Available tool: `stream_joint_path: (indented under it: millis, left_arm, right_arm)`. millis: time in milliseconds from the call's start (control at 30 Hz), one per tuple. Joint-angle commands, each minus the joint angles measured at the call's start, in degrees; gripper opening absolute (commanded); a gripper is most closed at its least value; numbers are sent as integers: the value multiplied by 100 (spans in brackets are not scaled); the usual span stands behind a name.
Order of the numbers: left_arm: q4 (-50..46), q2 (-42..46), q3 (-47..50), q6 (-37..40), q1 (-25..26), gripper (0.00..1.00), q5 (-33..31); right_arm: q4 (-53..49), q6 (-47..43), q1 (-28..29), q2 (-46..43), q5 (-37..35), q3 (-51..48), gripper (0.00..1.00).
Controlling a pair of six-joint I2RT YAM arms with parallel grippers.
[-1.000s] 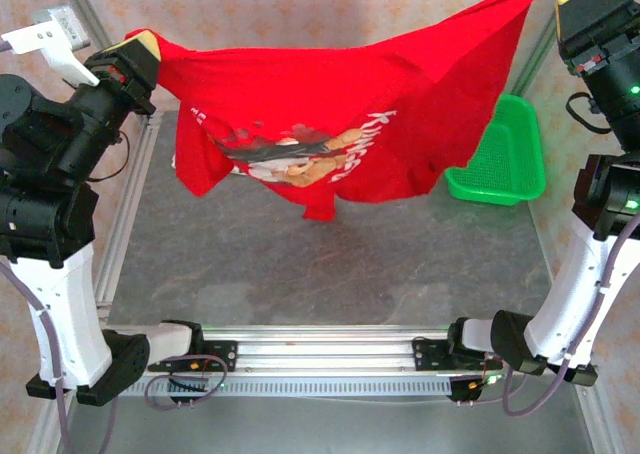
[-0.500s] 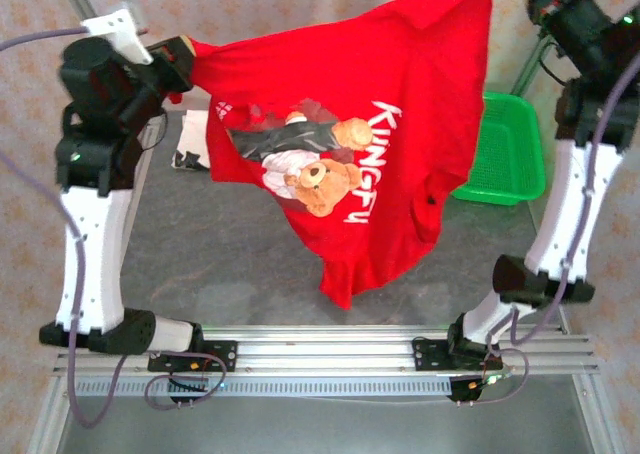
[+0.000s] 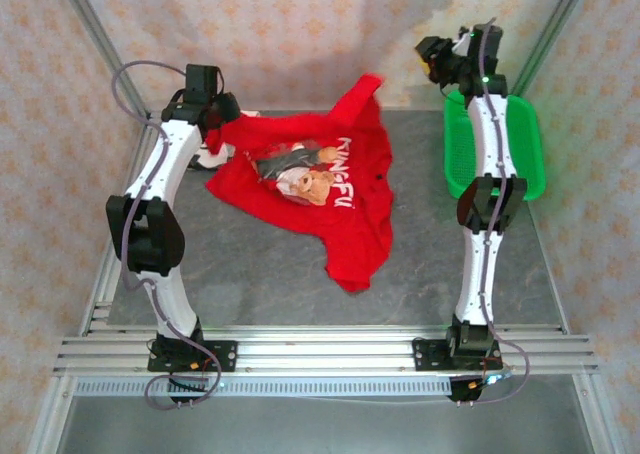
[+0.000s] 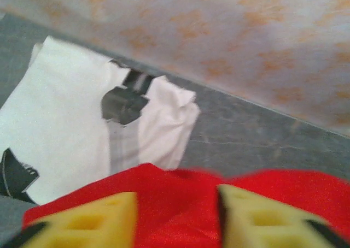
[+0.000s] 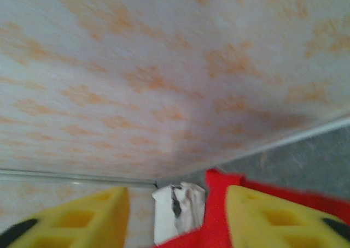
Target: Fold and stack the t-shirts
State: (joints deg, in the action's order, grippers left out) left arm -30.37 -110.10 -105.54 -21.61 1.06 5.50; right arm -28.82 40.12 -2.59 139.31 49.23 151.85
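The red t-shirt (image 3: 310,189) lies on the gray table (image 3: 250,274), in the far middle part, with its bear picture facing up. It looks spread out like this so it can be folded next. It is not flat all over. The near right end is bunched up, and one far corner sticks up toward the wall. The shirt lies crooked. Its long way runs from the far left down to the near right, and the word on it runs from far to near. I cannot tell which end has the neck hole. The left gripper (image 3: 222,114) hangs over the far left corner of the shirt. In the left wrist view its yellow fingers (image 4: 93,220) are wide apart and the red cloth (image 4: 284,193) just lies under them, so it holds nothing. The right gripper (image 3: 432,56) is up high at the far right, above the green basket (image 3: 525,144). Its fingers (image 5: 273,215) are wide apart too, with only the wall, a bit of red and the white shirt between them. The white t-shirt (image 3: 208,157) sits folded at the far left, right beside the red one. The red shirt is not folded yet.
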Motion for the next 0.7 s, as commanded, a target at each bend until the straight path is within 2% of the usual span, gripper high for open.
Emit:
stream_joint_path:
  millis: [0, 33, 67, 167, 200, 300, 333, 433, 500, 567, 667]
  left_arm:
    - [-19, 363, -49, -197, -195, 77, 20]
    - [-49, 528, 53, -235, -194, 86, 95]
    - [-114, 687, 142, -303, -199, 100, 151]
    - [-514, 1234, 523, -536, -268, 100, 484]
    - [-628, 1439, 729, -587, -305, 100, 682]
    - [-1037, 1972, 1461, -745, -521, 100, 980]
    - [-1100, 2116, 1741, -856, -691, 100, 1166]
    - [-1322, 2314, 2453, -869, -1095, 99, 1397]
    - [-1243, 2291, 2791, -872, -1245, 96, 1574]
    - [-1106, 2151, 3018, -871, -1283, 93, 1631]
    - [-864, 1767, 3266, -1038, -1354, 80, 1781]
  right_arm:
    - [-729, -740, 103, -727, -53, 191, 64]
    - [-1179, -1102, 175, -1005, -87, -15, 68]
    - [-1606, -1378, 248, -1264, -102, -228, 70]
    - [-2926, -2157, 594, -2343, -349, -1501, 72]
    - [-3184, -2355, 819, -2895, -565, -2306, 73]
    - [-2882, -2223, 1310, -4233, -846, -4726, 73]
    - [-2519, -1899, 1394, -4752, -852, -5765, 73]
    - [-1401, -1068, 1441, -5813, -789, -7937, 73]
    - [-1017, -915, 1503, -6151, -823, -8796, 73]
    - [-1027, -1000, 1568, -6185, -887, -9255, 73]
    - [-1227, -1365, 1852, -5925, -1083, -9482, 72]
